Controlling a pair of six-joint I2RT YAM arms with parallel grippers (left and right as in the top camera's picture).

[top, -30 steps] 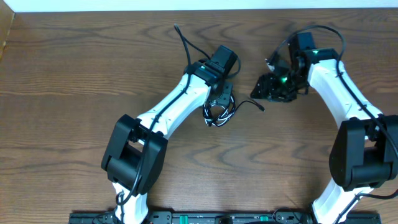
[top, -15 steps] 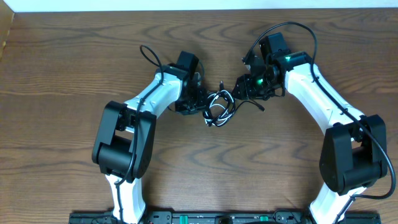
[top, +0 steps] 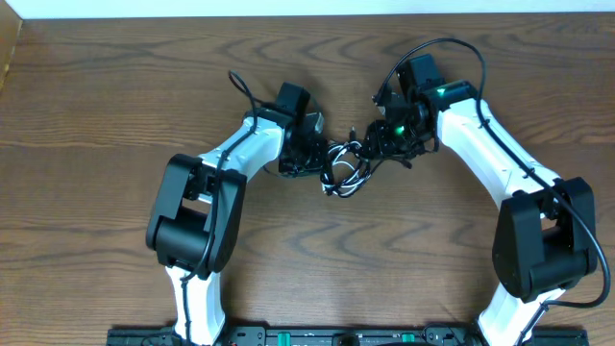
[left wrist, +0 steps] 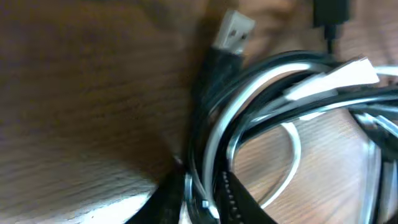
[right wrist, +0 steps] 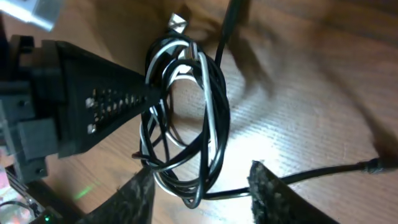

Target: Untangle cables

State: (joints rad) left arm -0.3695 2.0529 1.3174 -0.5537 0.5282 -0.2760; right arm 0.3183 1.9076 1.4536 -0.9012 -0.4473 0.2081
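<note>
- The cables [left wrist: 267, 78] look light, limp and slippery; I would take hold near a plug [left wrist: 233, 28].
- My left gripper [left wrist: 202, 199] pinches the bundle; my right gripper [right wrist: 205, 196] stands open around it.

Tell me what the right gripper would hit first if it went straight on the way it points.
The cables: the black-and-white coil lies right ahead of the right gripper, its near end between the open jaws. The left gripper sits further on, to one side, though depth is hard to judge.
</note>
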